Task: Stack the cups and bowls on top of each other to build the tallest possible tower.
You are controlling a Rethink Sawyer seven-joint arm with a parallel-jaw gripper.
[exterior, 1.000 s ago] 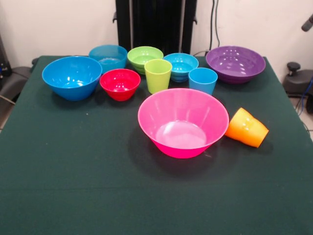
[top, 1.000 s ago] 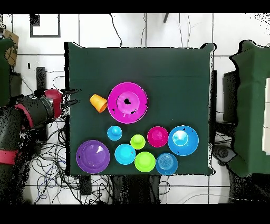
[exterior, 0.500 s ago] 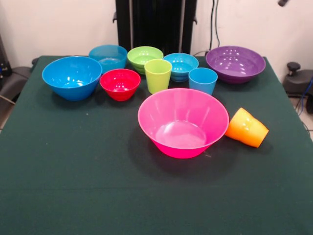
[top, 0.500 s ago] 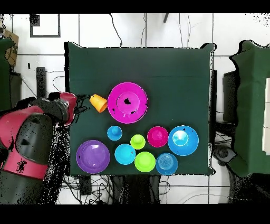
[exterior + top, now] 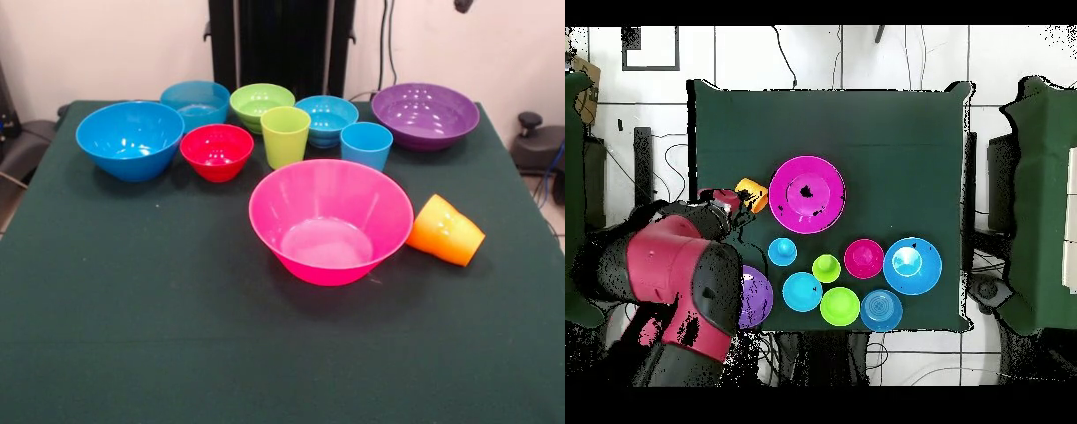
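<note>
The huge pink bowl (image 5: 328, 221) stands empty mid-table, with the orange cup (image 5: 446, 230) lying on its side to its right. Behind them are the large blue bowl (image 5: 130, 139), red bowl (image 5: 216, 150), blue bowl (image 5: 195, 102), lime green bowl (image 5: 261, 102), ribbed cyan bowl (image 5: 327, 119) and purple bowl (image 5: 425, 115). The lime green cup (image 5: 285, 135) and light blue cup (image 5: 365, 145) stand upright. Nothing is stacked. From overhead, my gripper (image 5: 725, 200) hangs right beside the orange cup (image 5: 752, 192). Only a dark tip (image 5: 463, 4) shows in the front view.
In the overhead view my red and black arm (image 5: 675, 280) covers most of the purple bowl (image 5: 762, 297). The green cloth (image 5: 177, 336) stretches to the table's edges, with cables on the floor around it.
My arm has swung in from beside the table over its corner, bringing the gripper up to the orange cup and covering the purple bowl from overhead. No cup or bowl has moved.
</note>
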